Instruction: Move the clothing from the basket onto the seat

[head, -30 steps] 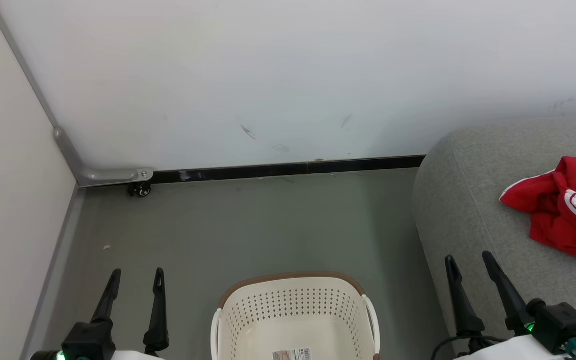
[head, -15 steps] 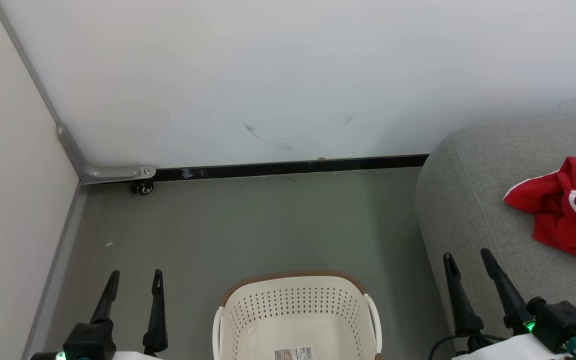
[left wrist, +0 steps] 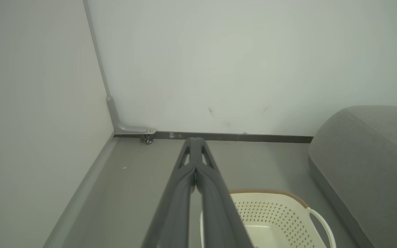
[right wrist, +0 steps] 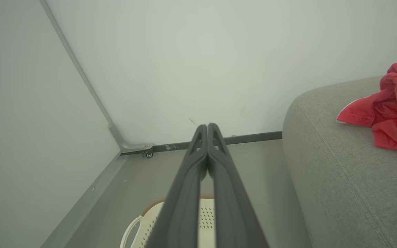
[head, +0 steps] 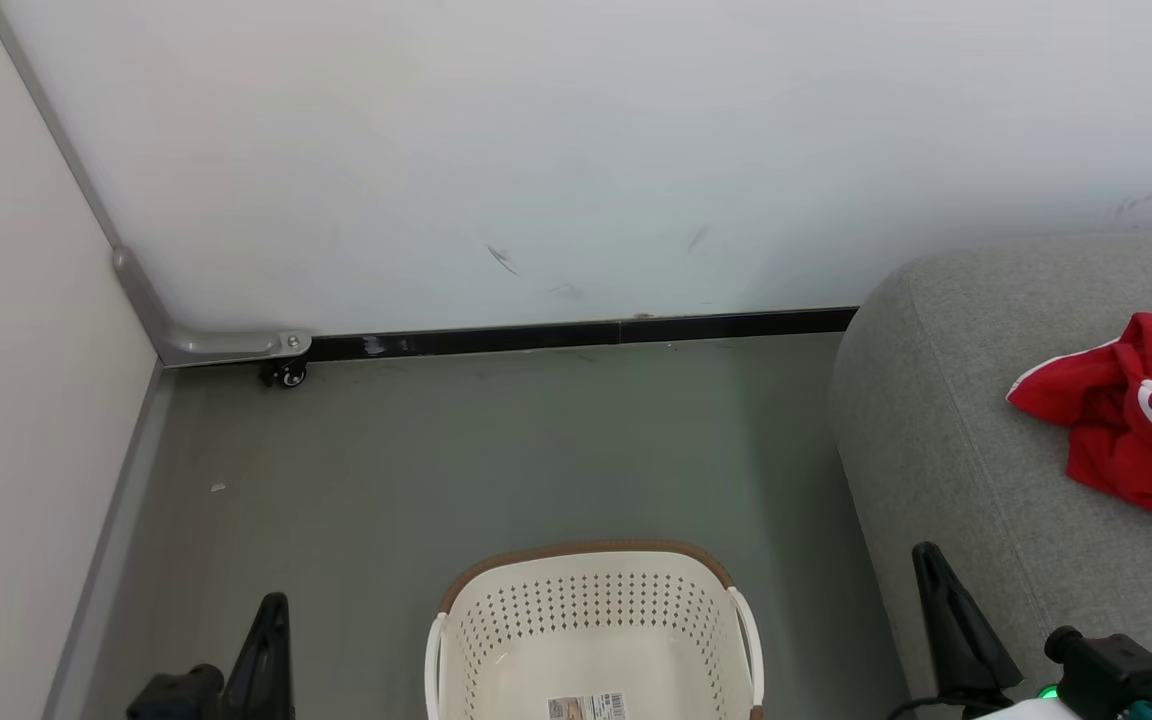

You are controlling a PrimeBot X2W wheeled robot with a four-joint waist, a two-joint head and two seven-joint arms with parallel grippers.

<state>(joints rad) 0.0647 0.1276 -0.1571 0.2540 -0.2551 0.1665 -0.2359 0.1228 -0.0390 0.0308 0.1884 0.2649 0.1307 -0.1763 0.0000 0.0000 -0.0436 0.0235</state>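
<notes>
Red fabric, crumpled in a heap: the clothing (head: 1126, 420) lies at three o'clock in the head view, on top of the grey woven seat (head: 946, 430) and running off the right edge of the picture. White trim edges one flap, and a white-lined fold shows on its right side.

At six o'clock sits the cream basket (head: 591, 600) on the floor (head: 496, 450), just beside the seat's rounded end. The part of it in view holds no fabric, just a bare bottom and a label sticker (head: 586, 708).

The left hand (head: 274, 605) is at seven o'clock, fingers pressed together, gripping nothing. The right hand (head: 929, 555) is at five o'clock over the seat's edge, clenched the same way and empty too; both wrist views show the finger pairs meeting at the tips. Both are well apart from the garment.

My read on handling: this stuff looks light, limp and floppy. It should sag and trail from any single pinch, and it isn't fragile. The woven cushion could drag at it a little. The best grab looks like a raised ridge of the crumple, say the bunched fold near the heap's middle, rather than the flat trimmed flap at its nine o'clock side, where fingers might skate over thin cloth. With the heap on the cushion, the job looks not yet started.
</notes>
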